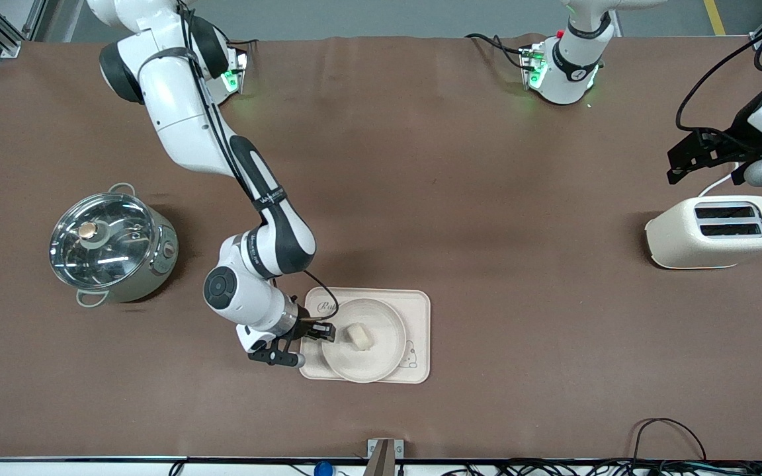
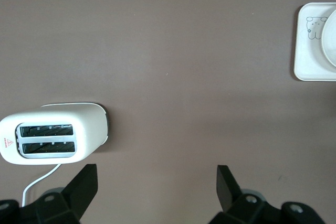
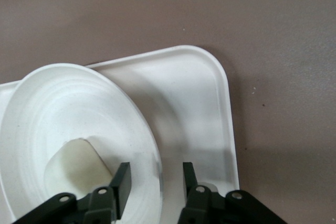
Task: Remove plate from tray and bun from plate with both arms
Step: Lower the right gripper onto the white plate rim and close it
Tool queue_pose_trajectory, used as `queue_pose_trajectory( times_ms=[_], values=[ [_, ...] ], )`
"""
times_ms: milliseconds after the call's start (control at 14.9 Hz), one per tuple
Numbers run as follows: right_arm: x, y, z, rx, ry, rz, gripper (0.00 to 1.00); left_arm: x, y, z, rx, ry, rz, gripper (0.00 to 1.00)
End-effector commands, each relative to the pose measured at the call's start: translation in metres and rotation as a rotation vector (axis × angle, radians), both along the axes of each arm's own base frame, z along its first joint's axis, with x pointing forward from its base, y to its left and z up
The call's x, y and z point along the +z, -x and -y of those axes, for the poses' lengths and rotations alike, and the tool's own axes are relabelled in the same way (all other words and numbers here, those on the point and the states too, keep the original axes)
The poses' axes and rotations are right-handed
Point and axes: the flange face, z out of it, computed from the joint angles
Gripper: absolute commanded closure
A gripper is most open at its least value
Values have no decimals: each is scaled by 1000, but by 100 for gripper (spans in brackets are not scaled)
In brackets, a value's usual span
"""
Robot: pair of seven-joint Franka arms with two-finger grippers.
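Observation:
The round cream plate lies on the rectangular tray, and the small pale bun sits in the plate. My right gripper is at the plate's edge toward the right arm's end of the table. In the right wrist view, my right gripper is open with one finger on each side of the plate's rim, not pinching it; the bun lies just inside. My left gripper waits open and empty above the table by the toaster; its own view shows the jaws spread wide.
A cream toaster stands at the left arm's end of the table and also shows in the left wrist view. A steel pot with a glass lid stands at the right arm's end. The tray's corner shows in the left wrist view.

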Motion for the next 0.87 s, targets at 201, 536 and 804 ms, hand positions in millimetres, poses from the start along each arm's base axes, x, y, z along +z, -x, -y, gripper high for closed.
queue_pose_trajectory(
  times_ms=[201,536,804],
  values=[
    [-3,0,-2,-17,-13,-4,78,5,3,-1,-20,-22,-4,0],
    [-8,3,-3,-10,-4,-14,88,5,3,-2,-19,-22,-4,0],
    [-7,3,-1,-10,-2,-19,93,5,3,-2,-17,-20,-4,0]
  ],
)
